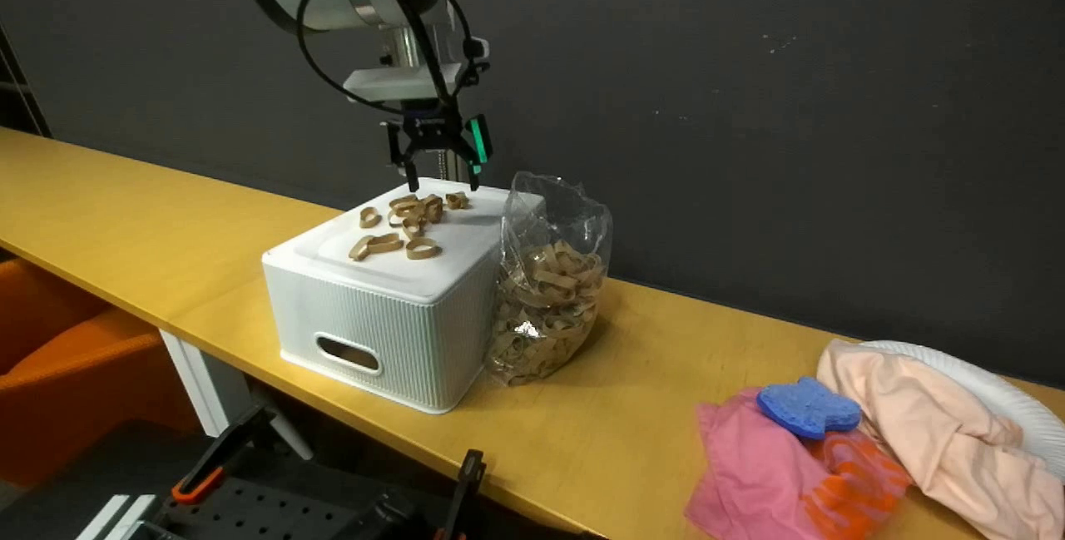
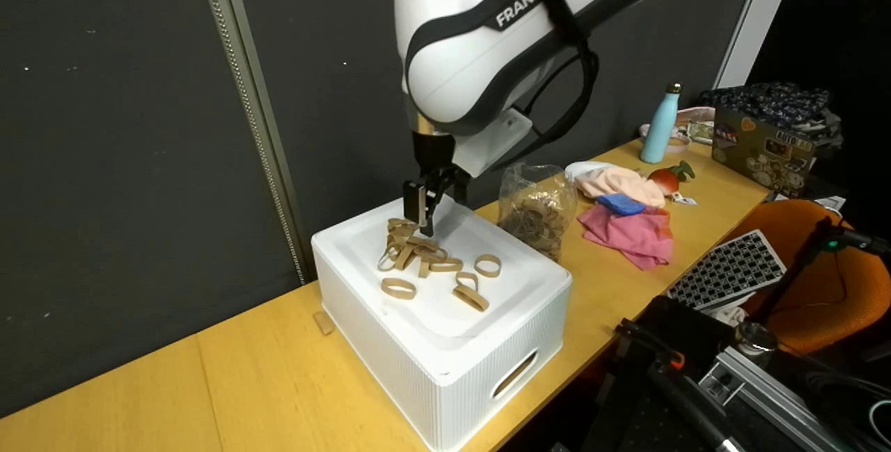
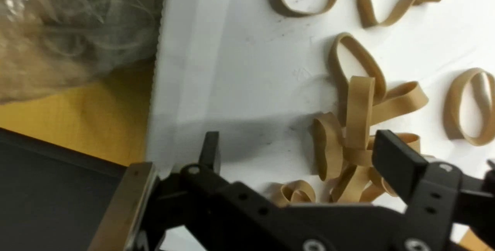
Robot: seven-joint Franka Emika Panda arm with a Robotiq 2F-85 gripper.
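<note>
Wrist view: claw partly hides rubber bands; bag blurred.

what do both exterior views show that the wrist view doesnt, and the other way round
Only in both exterior views: the robot arm, a blue sponge-like piece, a pink cloth and a peach cloth.
Only in the wrist view: small dark specks on top of the white box.
Shared: that box, the loose tan bands on it, the clear bag of bands, the yellow table and the open tool.

Tan rubber bands, partly heaped
</note>
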